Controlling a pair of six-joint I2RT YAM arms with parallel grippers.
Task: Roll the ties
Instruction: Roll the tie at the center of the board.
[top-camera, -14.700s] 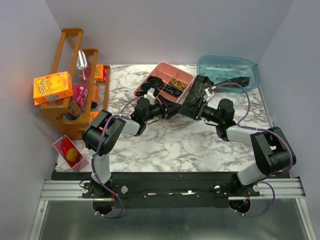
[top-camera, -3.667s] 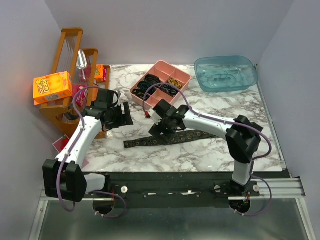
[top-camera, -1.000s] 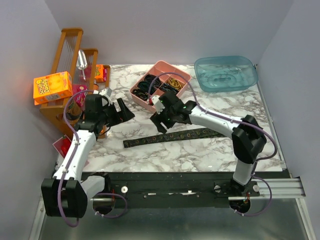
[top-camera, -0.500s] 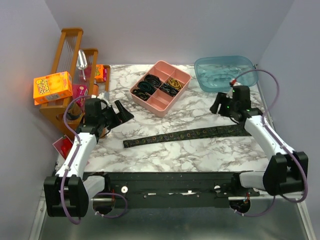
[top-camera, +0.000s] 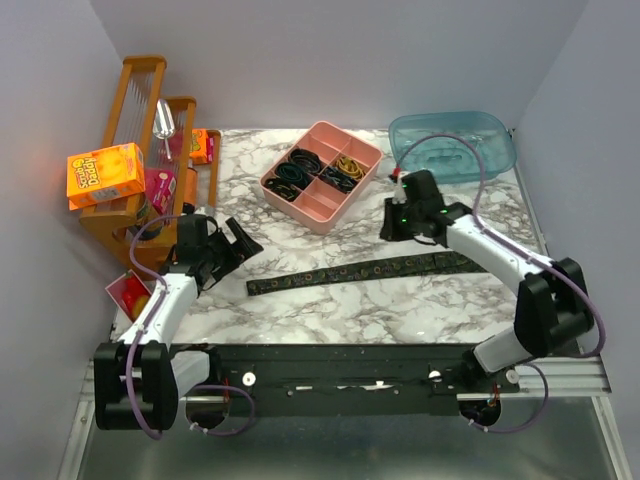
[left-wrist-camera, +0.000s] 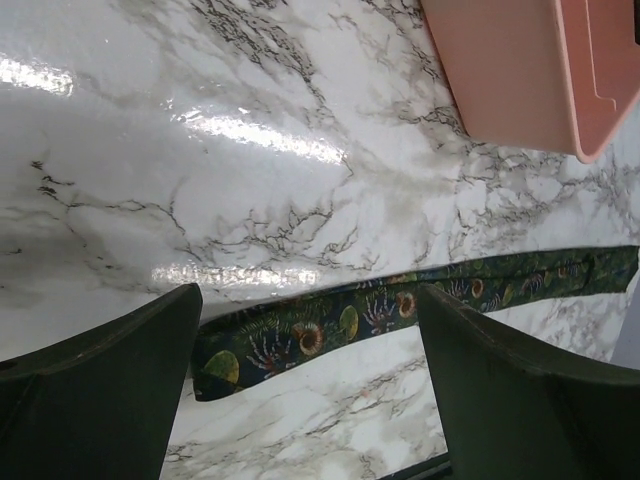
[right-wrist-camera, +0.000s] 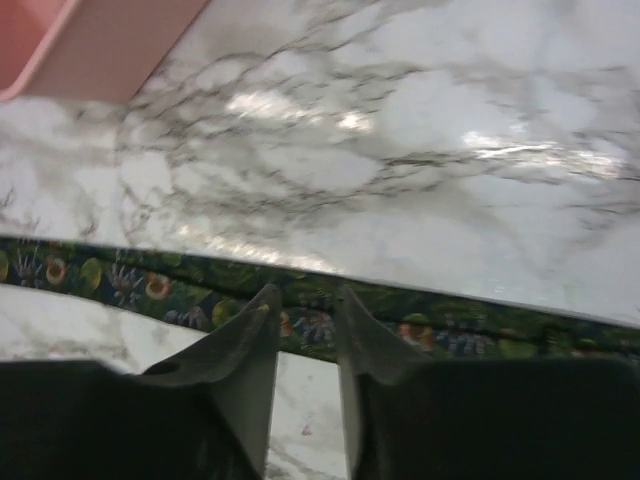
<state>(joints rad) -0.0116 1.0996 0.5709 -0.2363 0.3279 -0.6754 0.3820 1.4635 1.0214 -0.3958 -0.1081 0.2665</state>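
One tie (top-camera: 360, 272), dark with a small colourful pattern, lies flat and unrolled across the marble table, its narrow end to the left. My left gripper (top-camera: 243, 237) hovers above and left of that narrow end, jaws wide open; in the left wrist view the tie (left-wrist-camera: 400, 305) runs across between the open fingers of the left gripper (left-wrist-camera: 308, 300). My right gripper (top-camera: 392, 228) hangs just behind the tie's right part. In the right wrist view the right gripper (right-wrist-camera: 305, 300) has its fingers drawn close, a narrow gap left, nothing between them, the tie (right-wrist-camera: 130, 280) beyond.
A pink compartment tray (top-camera: 322, 212) with black and yellow band loops stands behind the tie's middle. A blue tub (top-camera: 500, 165) sits back right. On the left are a wooden rack (top-camera: 130, 225), an orange box (top-camera: 105, 175) and a small pink bin (top-camera: 122, 290).
The right arm swung from the tie's middle out to the far right, then back to centre-right, and its jaws narrowed. The left arm sank slightly, still open. The tie lies as before.
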